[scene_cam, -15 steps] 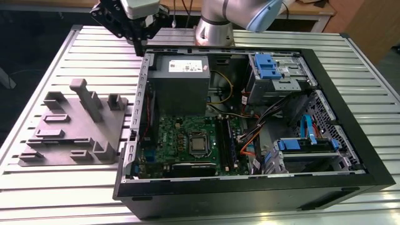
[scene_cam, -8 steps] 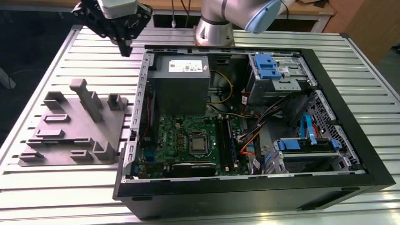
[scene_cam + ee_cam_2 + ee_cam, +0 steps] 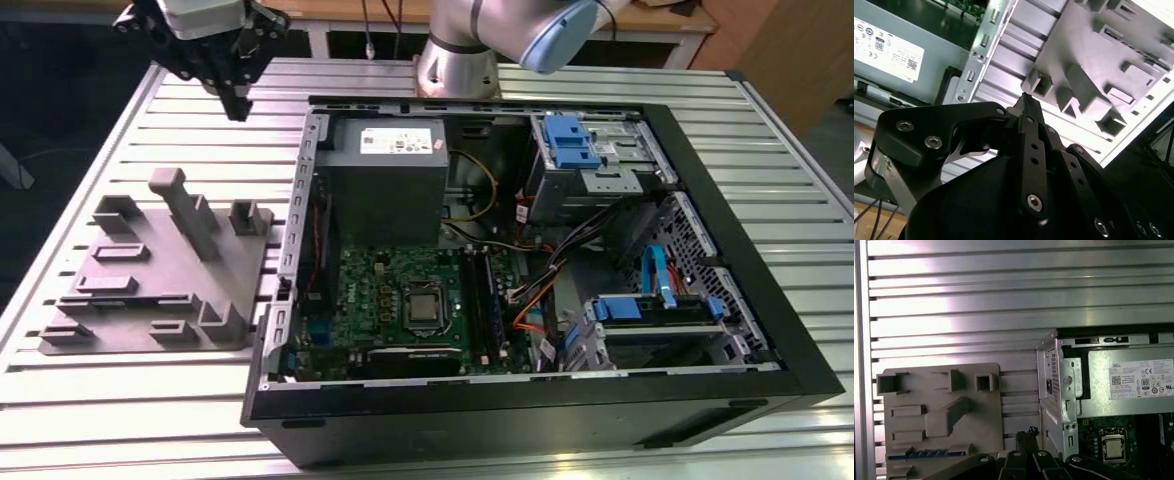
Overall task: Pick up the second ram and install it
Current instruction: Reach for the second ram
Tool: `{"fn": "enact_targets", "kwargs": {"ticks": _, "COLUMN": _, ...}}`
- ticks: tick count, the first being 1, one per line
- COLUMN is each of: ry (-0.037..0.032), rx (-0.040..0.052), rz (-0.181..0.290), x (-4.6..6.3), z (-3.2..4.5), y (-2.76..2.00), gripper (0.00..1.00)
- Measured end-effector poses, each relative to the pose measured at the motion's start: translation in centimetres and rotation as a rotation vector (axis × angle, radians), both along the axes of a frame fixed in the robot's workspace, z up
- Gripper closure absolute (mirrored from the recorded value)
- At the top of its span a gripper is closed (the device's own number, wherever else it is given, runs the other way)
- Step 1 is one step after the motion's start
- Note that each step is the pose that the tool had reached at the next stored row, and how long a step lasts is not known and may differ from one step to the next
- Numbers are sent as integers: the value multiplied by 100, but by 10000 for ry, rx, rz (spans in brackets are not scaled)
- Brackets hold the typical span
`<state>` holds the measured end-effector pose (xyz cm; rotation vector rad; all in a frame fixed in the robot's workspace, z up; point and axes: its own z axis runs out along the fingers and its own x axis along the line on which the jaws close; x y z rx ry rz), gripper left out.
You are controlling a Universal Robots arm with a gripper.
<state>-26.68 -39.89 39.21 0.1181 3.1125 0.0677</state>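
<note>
The whole thing sits on a table [image 3: 94, 420] made of silvery aluminium slats (ribbed end to end). The lighting's pretty bright: in the first wrist view the slats [image 3: 954, 305] throw back a big white glare. The floor [image 3: 54, 90] off the exterior view's left is dark, nearly black. Behind the table there's a wood desk [image 3: 667, 12] with a couple of cables [image 3: 367, 30] hanging down, and a brownish wood panel [image 3: 781, 60] in the exterior view's far right corner.

One computer case [image 3: 534, 425], one gray fixture [image 3: 147, 292].
</note>
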Motion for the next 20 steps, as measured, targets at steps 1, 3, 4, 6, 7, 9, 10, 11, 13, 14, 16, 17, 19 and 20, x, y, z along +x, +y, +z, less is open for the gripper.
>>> {"fn": "enact_targets", "kwargs": {"ticks": 1, "ry": 0, "rx": 0, "rz": 0, "x": -32, "z": 0, "y": 0, "gripper": 90}}
{"fn": "enact_targets", "kwargs": {"ticks": 3, "ry": -1, "rx": 0, "rz": 1, "x": -96, "z": -1, "y": 0, "gripper": 90}}
{"fn": "enact_targets", "kwargs": {"ticks": 4, "ry": 0, "rx": -1, "rz": 2, "x": -127, "z": 0, "y": 0, "gripper": 90}}
{"fn": "enact_targets", "kwargs": {"ticks": 6, "ry": 1, "rx": -1, "rz": 1, "x": -188, "z": -1, "y": 0, "gripper": 90}}
{"fn": "enact_targets", "kwargs": {"ticks": 7, "ry": 0, "rx": 0, "rz": 0, "x": -219, "z": -2, "y": 0, "gripper": 90}}
{"fn": "enact_targets", "kwargs": {"ticks": 9, "ry": -1, "rx": 0, "rz": 0, "x": -284, "z": -3, "y": 0, "gripper": 90}}
{"fn": "enact_targets", "kwargs": {"ticks": 10, "ry": 0, "rx": 0, "rz": 0, "x": -320, "z": -3, "y": 0, "gripper": 90}}
{"fn": "enact_targets", "kwargs": {"ticks": 11, "ry": 1, "rx": 0, "rz": 1, "x": -353, "z": -3, "y": 0, "gripper": 90}}
{"fn": "enact_targets", "kwargs": {"ticks": 13, "ry": 0, "rx": 0, "rz": 1, "x": -420, "z": -4, "y": 0, "gripper": 90}}
{"fn": "enact_targets", "kwargs": {"ticks": 14, "ry": 0, "rx": 0, "rz": 0, "x": -454, "z": -5, "y": 0, "gripper": 90}}
{"fn": "enact_targets", "kwargs": {"ticks": 16, "ry": -1, "rx": 0, "rz": 0, "x": -520, "z": -6, "y": 0, "gripper": 90}}
{"fn": "enact_targets", "kwargs": {"ticks": 17, "ry": 1, "rx": -3, "rz": 0, "x": -548, "z": -6, "y": 0, "gripper": 90}}
{"fn": "enact_targets", "kwargs": {"ticks": 19, "ry": 1, "rx": -7, "rz": 1, "x": -602, "z": -8, "y": -1, "gripper": 90}}
{"fn": "enact_targets", "kwargs": {"ticks": 20, "ry": 0, "rx": -10, "rz": 1, "x": -627, "z": -10, "y": -1, "gripper": 90}}
